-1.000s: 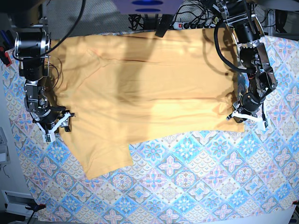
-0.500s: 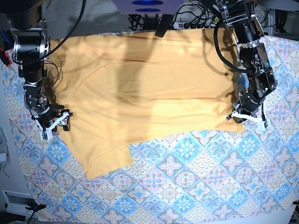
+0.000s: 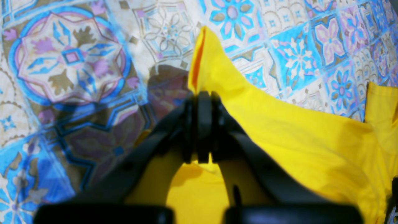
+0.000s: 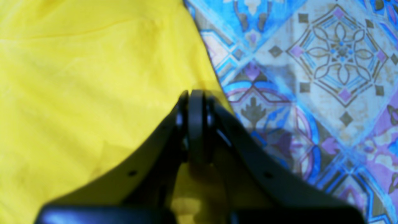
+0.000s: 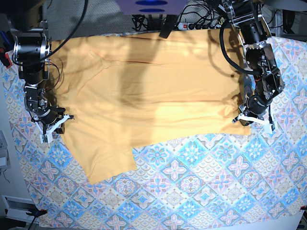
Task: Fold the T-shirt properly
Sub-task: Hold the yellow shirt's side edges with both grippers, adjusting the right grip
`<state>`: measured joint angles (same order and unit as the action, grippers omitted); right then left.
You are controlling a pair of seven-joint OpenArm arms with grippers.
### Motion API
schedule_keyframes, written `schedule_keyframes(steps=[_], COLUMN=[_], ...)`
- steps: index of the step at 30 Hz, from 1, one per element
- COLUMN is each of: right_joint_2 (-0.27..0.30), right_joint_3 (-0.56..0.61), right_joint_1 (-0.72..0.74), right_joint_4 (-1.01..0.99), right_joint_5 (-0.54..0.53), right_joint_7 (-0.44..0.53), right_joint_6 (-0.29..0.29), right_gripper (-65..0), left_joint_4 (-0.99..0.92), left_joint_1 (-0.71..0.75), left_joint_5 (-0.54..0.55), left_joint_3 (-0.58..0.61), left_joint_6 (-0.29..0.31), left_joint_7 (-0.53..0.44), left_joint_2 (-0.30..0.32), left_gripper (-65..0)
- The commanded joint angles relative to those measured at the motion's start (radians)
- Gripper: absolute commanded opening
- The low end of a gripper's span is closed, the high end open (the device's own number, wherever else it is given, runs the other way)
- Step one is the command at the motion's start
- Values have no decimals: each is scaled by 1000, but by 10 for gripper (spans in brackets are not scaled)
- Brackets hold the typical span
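- Tile-patterned tablecloth (image 5: 192, 191) in blue and pink spread over the whole work surface; cables and a power strip (image 5: 189, 25) beyond the far edge.
- T-shirt (image 5: 153, 91) laid flat on the far half of the cloth, long axis running left to right across the base view; neckline trim visible as a thin dark line near the far edge.
- One flap of the T-shirt extending toward the near side at lower left, ending in a corner on bare cloth.
- Right gripper (image 5: 53, 125) at the left edge of the garment in the base view, jaws pressed together; in the right wrist view (image 4: 194, 93) tips sitting at the fabric's edge, yellow cloth seen between the fingers behind them, so pinched on the T-shirt.
- Left gripper (image 5: 253, 118) at the opposite end, at the garment's lower right corner; in the left wrist view (image 3: 200, 96) jaws clamped on a raised fold of the T-shirt (image 3: 279, 130), a peak of fabric standing up past the tips.
- Open room: near half of the tablecloth bare, from the shirt's front edge to the near table edge; narrow strips of bare cloth outside each gripper.
- No containers in view.
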<state>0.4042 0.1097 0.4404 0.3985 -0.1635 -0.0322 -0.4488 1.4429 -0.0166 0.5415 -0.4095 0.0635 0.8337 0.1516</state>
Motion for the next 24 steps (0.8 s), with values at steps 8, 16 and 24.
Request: schedule_keyframes(steps=[8, 16, 24], right_joint_2=[65, 63, 55], right_joint_3=[-127, -284, -342], right_joint_1=[-137, -322, -383], right_joint_4=[334, 630, 730], right_joint_5=[-15, -14, -14], right_joint_7=[-165, -301, -323], right_joint_6=[-115, -164, -164], right_gripper=[-643, -643, -639], left_joint_4=[20, 20, 38], left_joint_1=[-15, -15, 14], left_joint_5=[9, 9, 9], left_joint_3=[-2, -2, -2], left_joint_6=[5, 5, 6], left_joint_7=[-17, -18, -17], left_joint_2=[12, 10, 13], left_gripper=[-650, -650, -650])
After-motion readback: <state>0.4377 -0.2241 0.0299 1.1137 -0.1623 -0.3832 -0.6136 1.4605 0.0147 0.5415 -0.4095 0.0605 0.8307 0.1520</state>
